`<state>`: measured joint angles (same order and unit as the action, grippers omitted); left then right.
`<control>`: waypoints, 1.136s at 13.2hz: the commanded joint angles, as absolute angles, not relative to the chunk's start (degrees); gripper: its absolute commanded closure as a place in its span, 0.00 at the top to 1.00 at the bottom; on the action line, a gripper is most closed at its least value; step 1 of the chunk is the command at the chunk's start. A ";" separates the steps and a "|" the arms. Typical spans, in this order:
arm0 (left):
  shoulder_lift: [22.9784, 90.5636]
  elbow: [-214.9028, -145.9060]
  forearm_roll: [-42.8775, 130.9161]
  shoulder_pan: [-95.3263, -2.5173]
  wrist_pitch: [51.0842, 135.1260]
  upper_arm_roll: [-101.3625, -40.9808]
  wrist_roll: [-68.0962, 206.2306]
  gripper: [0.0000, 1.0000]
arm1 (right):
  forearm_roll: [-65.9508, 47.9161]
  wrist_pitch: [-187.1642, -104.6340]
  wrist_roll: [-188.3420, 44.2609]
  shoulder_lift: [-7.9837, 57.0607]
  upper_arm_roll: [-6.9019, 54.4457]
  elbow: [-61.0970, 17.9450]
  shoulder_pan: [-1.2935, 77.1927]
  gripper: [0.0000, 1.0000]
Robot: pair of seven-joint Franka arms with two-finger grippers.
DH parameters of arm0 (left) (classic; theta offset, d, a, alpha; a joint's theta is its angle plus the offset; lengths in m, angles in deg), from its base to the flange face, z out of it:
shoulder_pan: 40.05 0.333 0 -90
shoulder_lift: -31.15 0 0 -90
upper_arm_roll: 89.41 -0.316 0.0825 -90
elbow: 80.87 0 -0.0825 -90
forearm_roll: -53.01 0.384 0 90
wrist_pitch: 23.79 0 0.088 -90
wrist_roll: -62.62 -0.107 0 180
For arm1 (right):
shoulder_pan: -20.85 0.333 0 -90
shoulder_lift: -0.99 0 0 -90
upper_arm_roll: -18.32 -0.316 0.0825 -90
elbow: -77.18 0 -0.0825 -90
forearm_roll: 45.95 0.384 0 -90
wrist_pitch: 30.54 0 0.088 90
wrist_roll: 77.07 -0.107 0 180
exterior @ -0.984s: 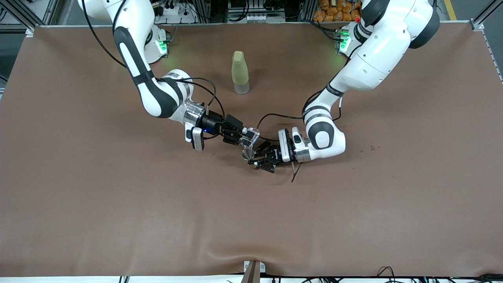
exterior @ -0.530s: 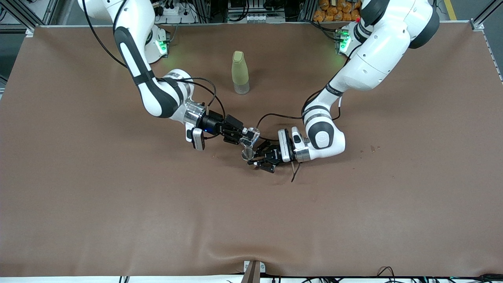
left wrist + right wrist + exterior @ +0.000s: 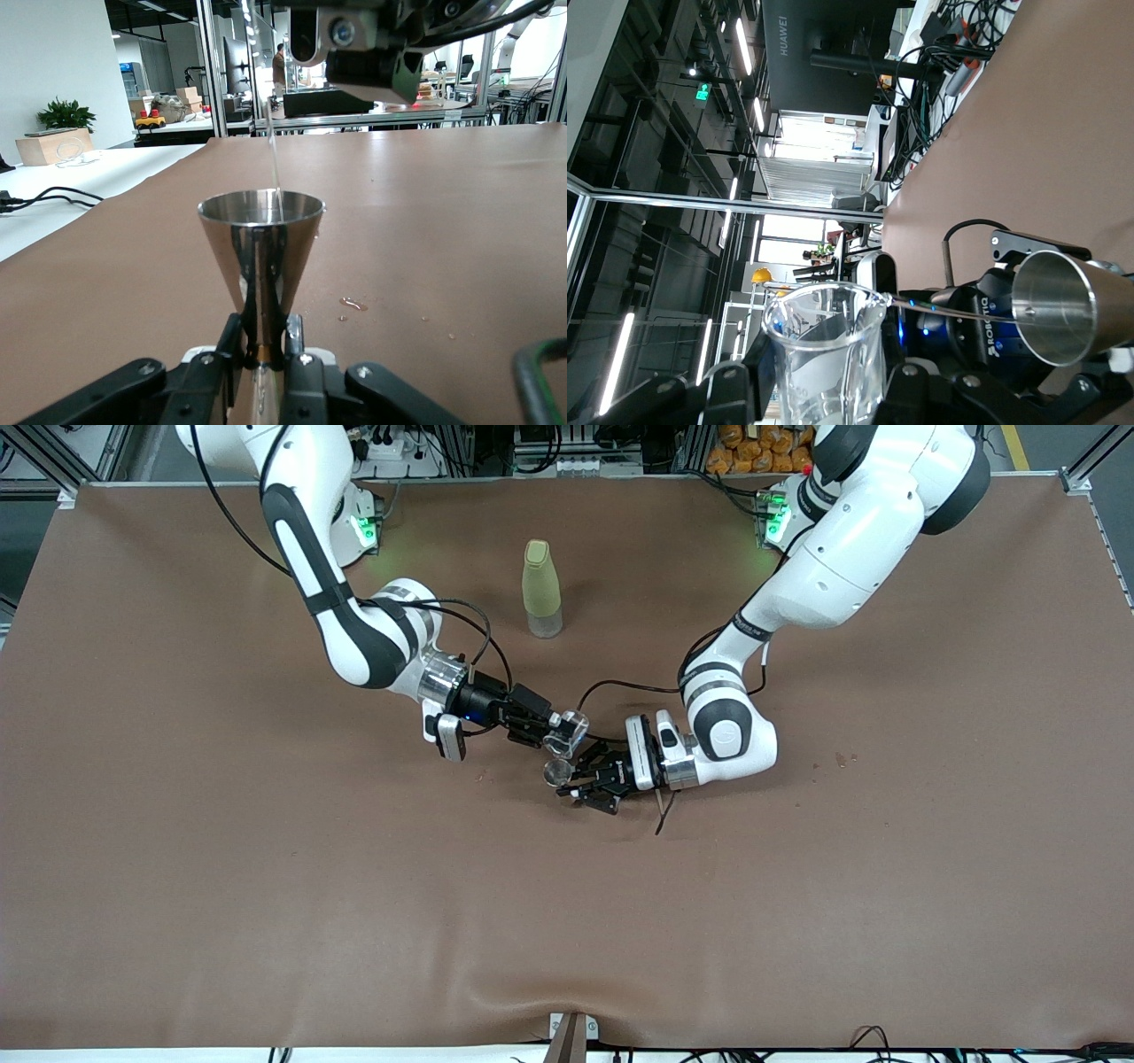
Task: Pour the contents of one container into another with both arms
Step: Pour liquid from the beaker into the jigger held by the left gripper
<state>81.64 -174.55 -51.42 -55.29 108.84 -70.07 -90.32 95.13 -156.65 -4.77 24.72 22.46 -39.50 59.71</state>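
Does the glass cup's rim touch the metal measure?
Apart. The right wrist view shows the glass cup separated from the metal measure, with only a thin stream between them.

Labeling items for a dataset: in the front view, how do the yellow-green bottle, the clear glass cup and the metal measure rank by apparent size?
1. Yellow-green bottle, clearly largest.
2. Clear glass cup.
3. Metal measure, smallest, though seen mostly from above, so only slightly below the cup.

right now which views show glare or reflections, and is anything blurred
Left wrist view: the metal measure mirrors the room, with a bright streak down its cone; the lab in the distance is soft. Right wrist view: the glass cup catches ceiling lights, windows blow out white. Front view: even light, green lamp glow by the arm bases.
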 commanded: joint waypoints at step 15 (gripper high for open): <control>81.60 -174.82 -53.42 -55.16 108.31 -69.90 -92.25 0.00 | 96.70 -157.63 -7.55 24.54 22.98 -39.01 60.58 0.20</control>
<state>81.65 -174.67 -51.44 -55.25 108.84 -70.08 -90.32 95.37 -156.92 -6.69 24.72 22.48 -39.45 59.71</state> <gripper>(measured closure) 0.780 0.502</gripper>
